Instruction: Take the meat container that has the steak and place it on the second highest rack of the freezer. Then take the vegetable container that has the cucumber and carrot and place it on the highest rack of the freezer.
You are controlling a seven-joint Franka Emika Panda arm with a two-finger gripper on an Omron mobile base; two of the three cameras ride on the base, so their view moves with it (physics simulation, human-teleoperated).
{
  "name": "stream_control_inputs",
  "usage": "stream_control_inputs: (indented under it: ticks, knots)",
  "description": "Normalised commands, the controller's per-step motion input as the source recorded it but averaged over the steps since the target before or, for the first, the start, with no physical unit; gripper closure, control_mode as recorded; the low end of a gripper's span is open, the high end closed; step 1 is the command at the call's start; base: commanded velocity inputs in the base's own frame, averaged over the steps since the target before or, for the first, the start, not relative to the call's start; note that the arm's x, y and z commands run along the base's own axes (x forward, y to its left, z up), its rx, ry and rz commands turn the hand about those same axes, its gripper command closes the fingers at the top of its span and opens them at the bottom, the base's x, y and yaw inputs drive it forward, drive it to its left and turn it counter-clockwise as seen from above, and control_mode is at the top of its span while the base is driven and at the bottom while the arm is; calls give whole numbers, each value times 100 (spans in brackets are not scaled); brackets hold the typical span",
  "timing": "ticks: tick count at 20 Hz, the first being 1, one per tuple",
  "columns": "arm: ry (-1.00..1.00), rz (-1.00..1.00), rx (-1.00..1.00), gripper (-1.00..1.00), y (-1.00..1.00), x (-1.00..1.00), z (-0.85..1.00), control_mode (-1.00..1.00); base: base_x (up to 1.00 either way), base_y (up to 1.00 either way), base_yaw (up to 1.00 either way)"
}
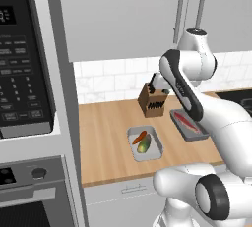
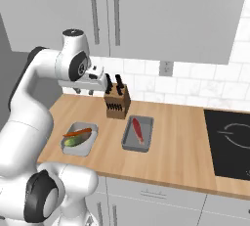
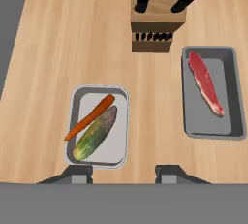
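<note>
Two grey trays sit on the tabletop (image 3: 48, 48). The steak (image 3: 205, 83) tray (image 3: 232, 92) looks rigid and light, best gripped by its rim. The claw (image 3: 123, 173) hovers apart, empty.

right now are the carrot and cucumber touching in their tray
Touching. The hand view shows the carrot lying along the cucumber with no gap between them.

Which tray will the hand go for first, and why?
Probably sideways and down to the meat container: the steak goes first, yet the open gripper hangs high above the counter, nearer the vegetable container.
</note>
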Motion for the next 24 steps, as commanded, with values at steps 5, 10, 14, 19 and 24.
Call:
stream_control_inputs:
  ticks: [5,10,14,19,24]
  knots:
    - [18,0,-10,-100,0,0,-40,-100,0,0,0]
    - [38,-1,-1,-100,-19,9,-53,-100,0,0,0]
    - [6,-6,2,-100,-51,16,-23,-100,0,0,0]
    - [12,-26,3,-100,-88,22,-40,-100,0,0,0]
    - [12,-29,16,-100,-100,18,-38,-100,0,0,0]
